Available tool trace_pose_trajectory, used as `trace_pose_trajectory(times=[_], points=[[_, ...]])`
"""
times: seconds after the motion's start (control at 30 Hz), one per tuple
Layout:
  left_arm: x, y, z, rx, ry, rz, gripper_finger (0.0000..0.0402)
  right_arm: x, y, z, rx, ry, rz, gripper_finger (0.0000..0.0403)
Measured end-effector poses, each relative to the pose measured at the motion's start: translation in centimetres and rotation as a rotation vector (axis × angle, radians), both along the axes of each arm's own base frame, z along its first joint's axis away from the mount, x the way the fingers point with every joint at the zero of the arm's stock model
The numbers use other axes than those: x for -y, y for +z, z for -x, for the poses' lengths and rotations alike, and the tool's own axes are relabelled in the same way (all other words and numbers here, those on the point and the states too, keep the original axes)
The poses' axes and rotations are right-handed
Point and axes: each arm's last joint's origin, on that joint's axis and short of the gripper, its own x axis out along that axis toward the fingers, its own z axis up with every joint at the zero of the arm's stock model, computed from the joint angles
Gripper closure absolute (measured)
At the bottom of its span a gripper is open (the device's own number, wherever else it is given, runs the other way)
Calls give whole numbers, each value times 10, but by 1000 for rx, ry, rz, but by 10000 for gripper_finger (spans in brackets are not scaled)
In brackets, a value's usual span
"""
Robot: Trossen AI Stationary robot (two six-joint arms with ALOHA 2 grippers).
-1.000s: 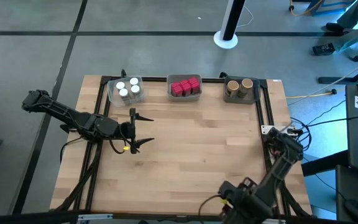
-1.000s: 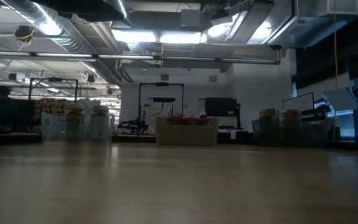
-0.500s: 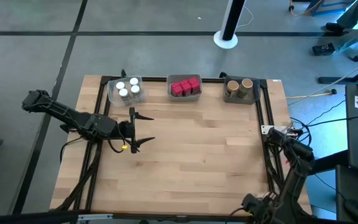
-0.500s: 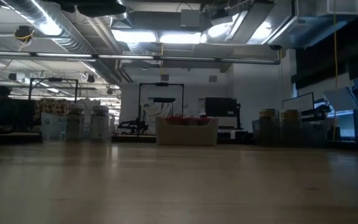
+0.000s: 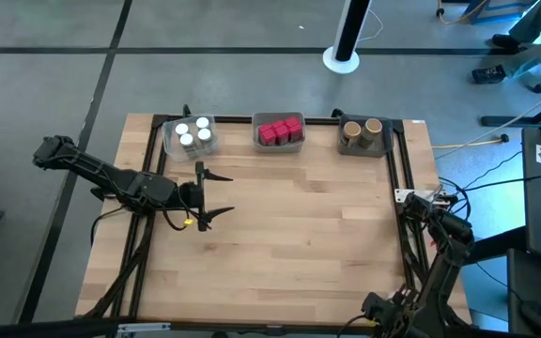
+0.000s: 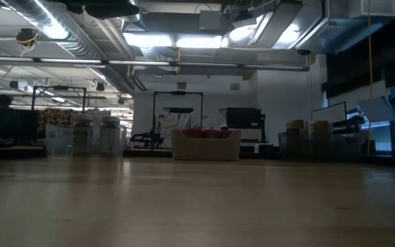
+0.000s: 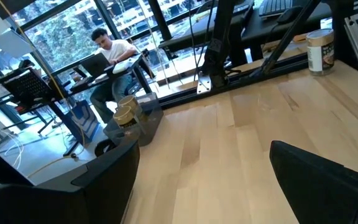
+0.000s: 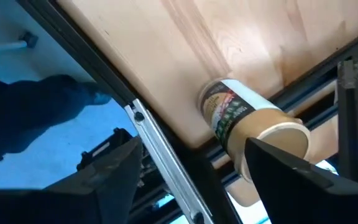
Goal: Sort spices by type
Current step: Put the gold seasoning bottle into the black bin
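Note:
Along the table's far edge stand three trays: white-capped jars (image 5: 193, 136), red packets (image 5: 281, 130) and tan-brown jars (image 5: 362, 130). The low view shows the same white-capped jars (image 6: 94, 134), red packets (image 6: 204, 132) and tan-brown jars (image 6: 304, 127). One more tan-brown jar (image 8: 247, 121) stands upright near the table's near right corner, as the left wrist view also shows of this lone jar (image 7: 319, 51). The right arm hides it in the high view. My left gripper (image 5: 205, 195) hovers open over the table's left part. My right gripper (image 8: 197, 186) is open above the lone jar, fingers apart from it.
A black metal frame (image 5: 397, 169) runs along the table's edges. My right arm (image 5: 435, 263) is folded over the near right corner. Bare wood (image 5: 299, 235) spans the table's middle. A person (image 7: 114, 50) sits at a desk beyond the table's right side.
My right arm has drawn back toward the table's near right corner, its wrist sliding from the near edge's middle toward the right. The left arm and the trays have kept still.

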Motion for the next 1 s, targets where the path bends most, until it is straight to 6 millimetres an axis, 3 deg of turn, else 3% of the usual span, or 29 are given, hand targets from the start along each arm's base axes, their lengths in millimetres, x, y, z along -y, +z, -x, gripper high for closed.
trace_pose_trajectory(times=[0.1,0.33,0.57,0.83,1.0], points=[[0,0,0,0,0,0,54,1,-3,1,-23,4,3,101],[0,0,0,0,0,0,54,6,-24,6,-129,89,21,10],[0,0,0,-1,-1,-1,54,9,-26,7,-145,206,-9,41],[0,0,0,-1,-1,-3,54,17,-6,11,-50,230,-17,47],[0,0,0,-1,0,0,54,17,0,26,-26,298,-18,47]])
